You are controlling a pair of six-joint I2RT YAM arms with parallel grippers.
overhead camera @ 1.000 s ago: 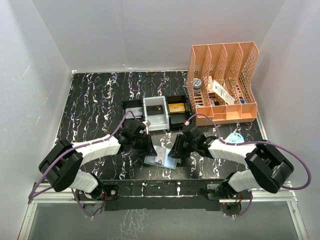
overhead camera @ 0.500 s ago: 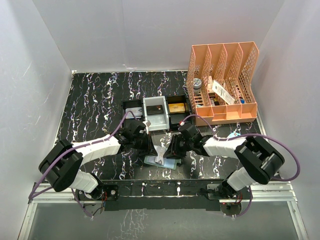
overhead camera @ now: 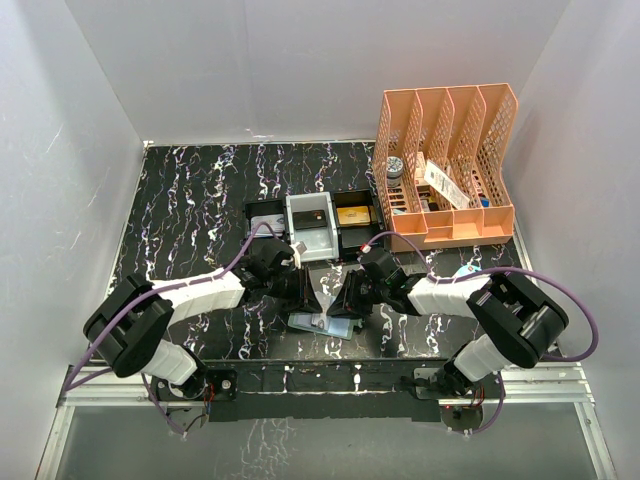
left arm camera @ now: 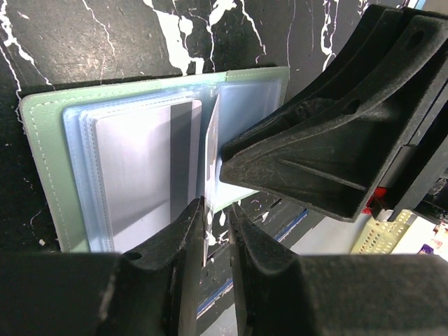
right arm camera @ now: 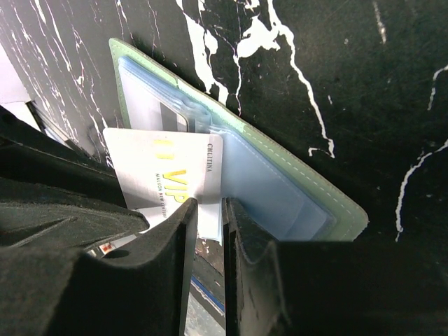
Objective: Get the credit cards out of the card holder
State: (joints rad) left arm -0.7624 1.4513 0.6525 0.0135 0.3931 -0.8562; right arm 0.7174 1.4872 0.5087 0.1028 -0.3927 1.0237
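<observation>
The sage-green card holder (overhead camera: 318, 323) lies open near the front edge of the table, its pale blue pockets facing up (left arm camera: 42, 161). My right gripper (right arm camera: 210, 210) is shut on a silver credit card (right arm camera: 168, 175) with yellow "VIP" lettering and on the clear sleeve beside it, holding them upright above the holder (right arm camera: 329, 203). My left gripper (left arm camera: 215, 217) straddles the lower edge of that upright sheet (left arm camera: 211, 140). The sheet touches one finger, with a small gap to the other. A second card with a dark stripe (left arm camera: 140, 175) lies in a pocket. The two grippers (overhead camera: 300, 288) (overhead camera: 347, 298) nearly touch.
A row of black and white trays (overhead camera: 312, 225) sits just behind the grippers. An orange file organizer (overhead camera: 445, 165) with small items stands at the back right. A light blue object (overhead camera: 468, 272) lies by the right arm. The table's front edge is close below the holder.
The right gripper moved slightly left and closed on the upright silver card and sleeve. The left gripper opened slightly at the raised sheet.
</observation>
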